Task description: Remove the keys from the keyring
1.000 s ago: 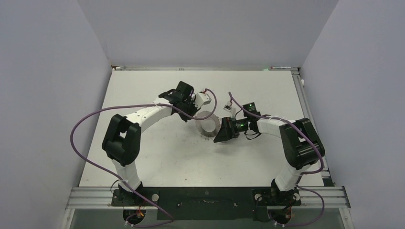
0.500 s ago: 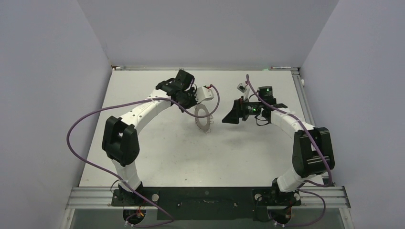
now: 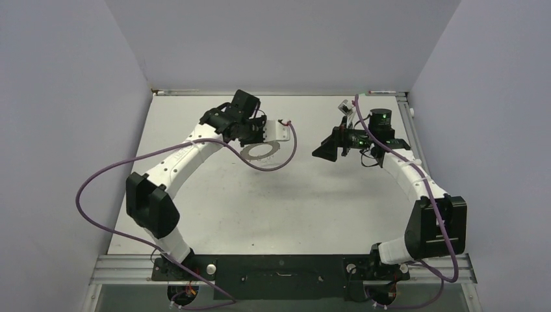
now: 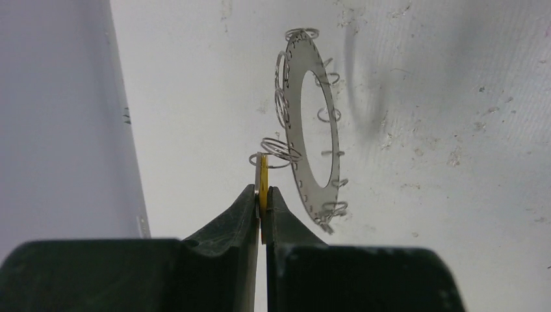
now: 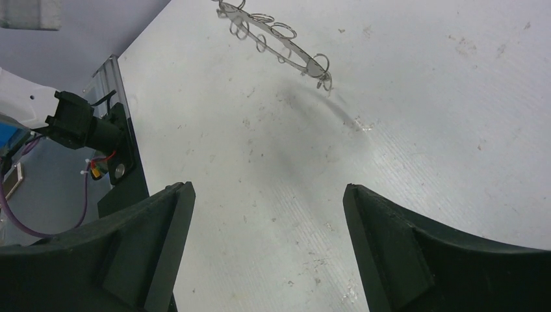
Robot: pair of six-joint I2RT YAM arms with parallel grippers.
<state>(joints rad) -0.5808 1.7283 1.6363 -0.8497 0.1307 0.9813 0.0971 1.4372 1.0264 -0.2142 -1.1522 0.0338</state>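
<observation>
My left pincer (image 4: 262,195) is clamped on the key (image 4: 261,177). The ring (image 4: 312,123) dangles at its 1 o'clock, now raised off the desk (image 4: 442,97). My right pincer (image 5: 266,190), open, has backed off toward 3 o'clock. The key seems still attached.

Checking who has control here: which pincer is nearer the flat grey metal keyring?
Left. The left pincer is shut on a small brass key looped to the edge of the flat grey metal keyring; the right pincer is open, well apart to its right.
</observation>
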